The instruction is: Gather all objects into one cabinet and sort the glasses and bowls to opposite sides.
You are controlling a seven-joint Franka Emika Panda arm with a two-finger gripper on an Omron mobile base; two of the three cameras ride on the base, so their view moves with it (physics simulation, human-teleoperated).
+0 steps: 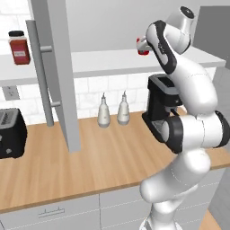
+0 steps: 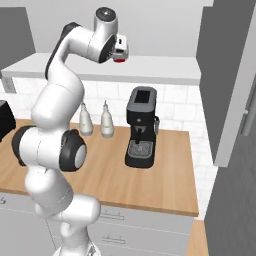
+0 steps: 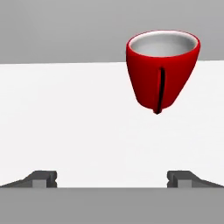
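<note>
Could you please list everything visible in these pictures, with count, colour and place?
red cup: one, glossy red with pale inside, upright on the white shelf, ahead of the gripper.
shelf board: one, white, above the counter.
jar: one, red with black lid, left end of the shelf.
cabinet doors: two, grey, bar handles, standing open.
bottles: two, pale grey, by the tiled wall.
coffee machine: one, black, on the counter.
toaster: one, black, counter's left.
counter: one, wooden.
gripper: one, dark tips, open, holding nothing.

One red cup [image 3: 162,70], two bottles [image 1: 103,112], one jar [image 1: 19,47]
</note>
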